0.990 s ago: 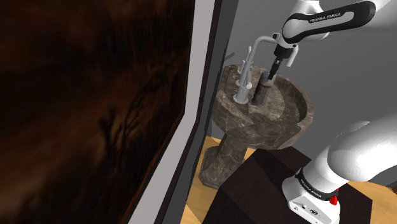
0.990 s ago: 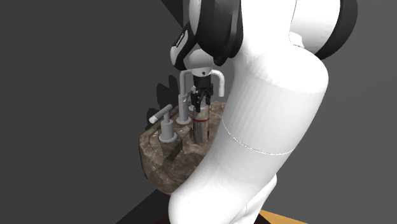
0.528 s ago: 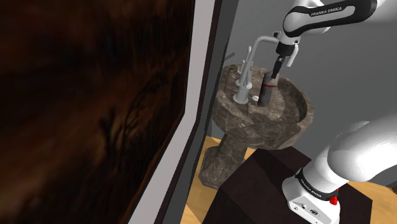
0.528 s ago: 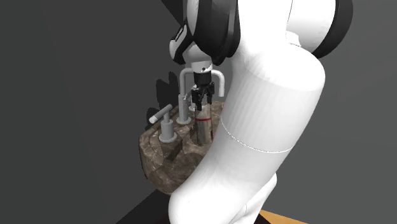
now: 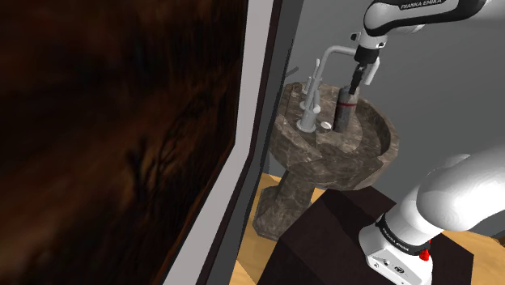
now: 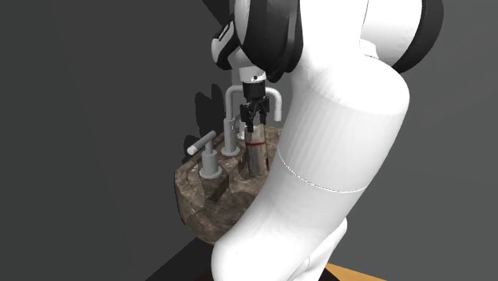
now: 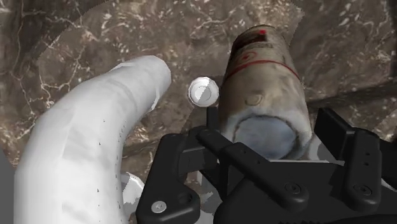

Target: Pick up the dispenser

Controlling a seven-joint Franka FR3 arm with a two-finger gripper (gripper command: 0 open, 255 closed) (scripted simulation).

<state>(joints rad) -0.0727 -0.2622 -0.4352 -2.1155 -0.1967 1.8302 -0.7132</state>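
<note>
Looking at the shoulder view first, the white arm (image 5: 413,16) reached over from the dark box stand (image 5: 324,235) to a brown marbled pedestal sink (image 5: 380,154). The jaws were clamped tight on the top of the dispenser (image 5: 344,112), a dark grey cylinder with a red ring near its upper end. It sat over the middle of the sink, just beside the white gooseneck faucet (image 5: 321,69), and leaned with its top toward that view's right. Couldn't tell if its bottom touched the sink or hung just off it. A grey handle post (image 5: 308,117) stood on the faucet's other side.

Second exterior view: the big white arm (image 6: 335,136) blocked a lot, but the jaws came straight down onto the dispenser (image 6: 255,152), pinching its top. It was inside the sink (image 6: 195,199) next to the faucet (image 6: 231,120) and a lever handle (image 6: 209,156).

Wrist view: the dispenser (image 7: 264,83) looked brownish with red markings, its near end gripped between the black fingers (image 7: 222,149). The faucet spout (image 7: 89,140) curved alongside it, with a small round white disc (image 7: 203,92) between them on the marbled sink (image 7: 95,38).
</note>
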